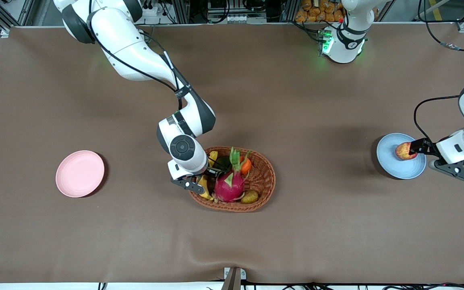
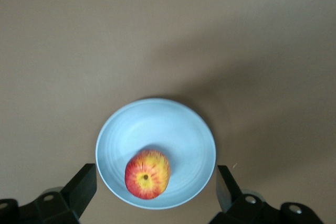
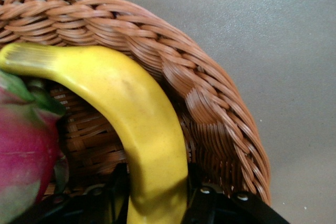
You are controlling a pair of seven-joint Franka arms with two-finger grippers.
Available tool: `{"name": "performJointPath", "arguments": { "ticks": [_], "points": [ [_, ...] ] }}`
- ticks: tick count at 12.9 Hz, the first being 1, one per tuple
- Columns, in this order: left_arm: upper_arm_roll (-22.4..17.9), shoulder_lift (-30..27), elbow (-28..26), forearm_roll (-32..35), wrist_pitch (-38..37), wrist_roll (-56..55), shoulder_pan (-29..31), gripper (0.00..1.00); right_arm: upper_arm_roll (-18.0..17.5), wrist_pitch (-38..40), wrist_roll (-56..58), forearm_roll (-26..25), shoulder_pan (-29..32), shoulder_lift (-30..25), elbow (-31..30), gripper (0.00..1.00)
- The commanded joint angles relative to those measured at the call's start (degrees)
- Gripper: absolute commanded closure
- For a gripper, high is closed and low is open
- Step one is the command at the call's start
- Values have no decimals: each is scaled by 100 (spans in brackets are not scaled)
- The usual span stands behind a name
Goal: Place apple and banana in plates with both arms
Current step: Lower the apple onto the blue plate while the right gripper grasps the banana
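Observation:
The apple [image 1: 404, 151] lies in the pale blue plate [image 1: 402, 170] at the left arm's end of the table. My left gripper [image 1: 413, 148] is open high above them; in the left wrist view its fingers stand wide on either side of the apple [image 2: 147, 174] and plate [image 2: 157, 127] without touching it. My right gripper [image 1: 208, 174] is down in the wicker basket [image 1: 265, 177], shut on the yellow banana [image 1: 206, 189]. In the right wrist view the banana [image 3: 142, 114] runs between the fingers along the basket rim [image 3: 210, 103]. The pink plate [image 1: 80, 173] is bare.
The basket also holds a magenta dragon fruit [image 1: 229, 187], an orange fruit [image 1: 246, 165] and a small brownish fruit [image 1: 249, 197]. The dragon fruit [image 3: 21, 150] presses close beside the banana. The pink plate lies toward the right arm's end of the table.

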State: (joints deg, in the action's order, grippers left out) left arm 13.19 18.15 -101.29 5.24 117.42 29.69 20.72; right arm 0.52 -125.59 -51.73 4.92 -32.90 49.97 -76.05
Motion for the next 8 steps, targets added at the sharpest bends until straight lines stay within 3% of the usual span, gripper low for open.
{"name": "performJointPath", "arguments": {
  "ticks": [1, 8],
  "points": [
    [209, 66, 434, 4, -280, -234, 28, 0, 45, -19, -83, -35, -50, 30, 81, 71],
    [376, -136, 1190, -40, -1280, -673, -121, 0, 63, 595, 207, -158, 20, -584, 125, 72]
  ]
}}
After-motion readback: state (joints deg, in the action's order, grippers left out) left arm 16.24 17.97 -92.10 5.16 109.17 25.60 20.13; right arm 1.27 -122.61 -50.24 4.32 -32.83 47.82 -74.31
